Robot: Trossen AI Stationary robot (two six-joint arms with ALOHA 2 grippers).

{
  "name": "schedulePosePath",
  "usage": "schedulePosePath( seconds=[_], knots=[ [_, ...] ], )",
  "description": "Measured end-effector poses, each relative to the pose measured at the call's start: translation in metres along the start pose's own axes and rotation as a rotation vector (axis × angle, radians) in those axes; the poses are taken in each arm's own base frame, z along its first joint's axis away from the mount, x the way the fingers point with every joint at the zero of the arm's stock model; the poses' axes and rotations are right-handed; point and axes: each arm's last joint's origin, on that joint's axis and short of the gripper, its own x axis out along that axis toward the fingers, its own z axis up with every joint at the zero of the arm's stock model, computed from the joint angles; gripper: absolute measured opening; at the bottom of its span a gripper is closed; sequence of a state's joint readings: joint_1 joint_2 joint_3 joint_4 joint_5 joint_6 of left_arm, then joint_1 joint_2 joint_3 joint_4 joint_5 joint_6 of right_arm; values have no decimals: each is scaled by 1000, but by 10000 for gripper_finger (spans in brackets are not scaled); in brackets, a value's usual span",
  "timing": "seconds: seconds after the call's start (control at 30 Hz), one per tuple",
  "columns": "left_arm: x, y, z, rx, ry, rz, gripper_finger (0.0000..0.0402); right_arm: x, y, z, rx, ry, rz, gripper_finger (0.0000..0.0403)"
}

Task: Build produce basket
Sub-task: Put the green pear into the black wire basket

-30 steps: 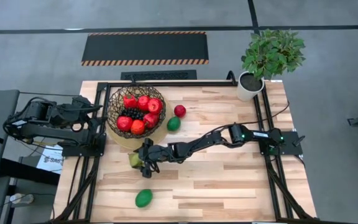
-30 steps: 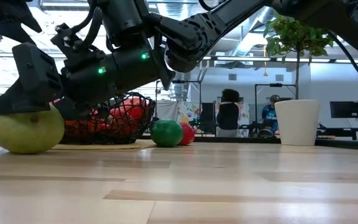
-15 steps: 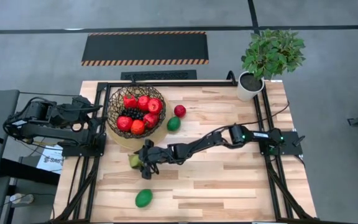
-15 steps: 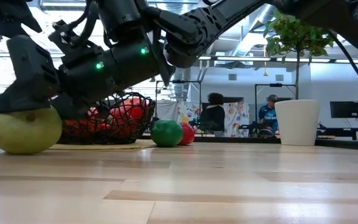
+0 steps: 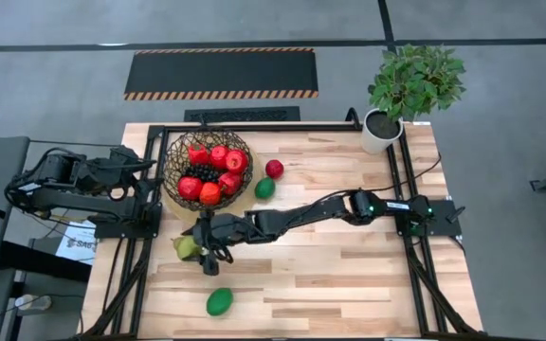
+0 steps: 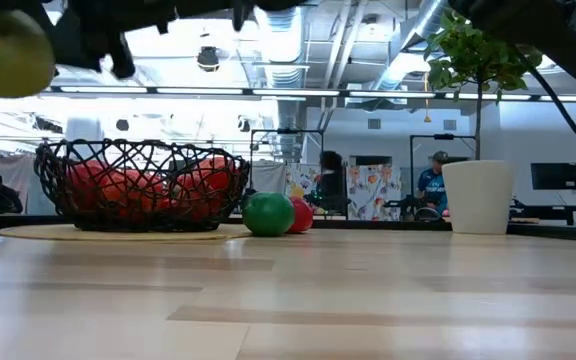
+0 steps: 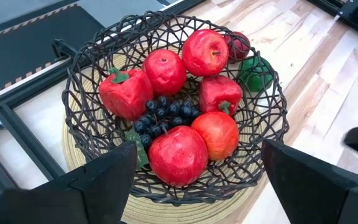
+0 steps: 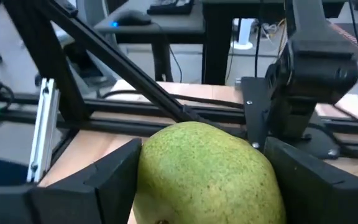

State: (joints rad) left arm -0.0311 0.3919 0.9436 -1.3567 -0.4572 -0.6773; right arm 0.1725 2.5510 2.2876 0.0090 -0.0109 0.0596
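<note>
Wood tabletop [image 5: 349, 275]: right hand [image 5: 200, 248] clamped on pear [image 8: 207, 171], lower left of high view. Probably light, rigid, slick; keep your grip mid-body.

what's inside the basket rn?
Basket holds red apples, red peppers and a dark grape bunch. Anything beneath that pile is covered.

A speckled yellow-green pear [image 8: 207, 171] sits clamped in the right claw [image 8: 201, 186], a dark finger [image 8: 89, 186] pressed against each side. Beyond the pear, black frame rails [image 8: 166, 99] cross the pale wooden tabletop [image 8: 79, 149], and a dark arm base [image 8: 306, 74] stands behind it.
</note>
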Motion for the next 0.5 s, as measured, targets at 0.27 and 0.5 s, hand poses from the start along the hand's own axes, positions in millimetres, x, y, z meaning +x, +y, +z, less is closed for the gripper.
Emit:
schedulePosePath(
  seconds=[0.27,0.5],
  knots=[
    [0,0,0,0,0,0,330,-21,-35,36,-73,25,-64,320],
    [0,0,0,11,-12,14,330,-38,-87,54,-67,1,-205,321]
  ],
)
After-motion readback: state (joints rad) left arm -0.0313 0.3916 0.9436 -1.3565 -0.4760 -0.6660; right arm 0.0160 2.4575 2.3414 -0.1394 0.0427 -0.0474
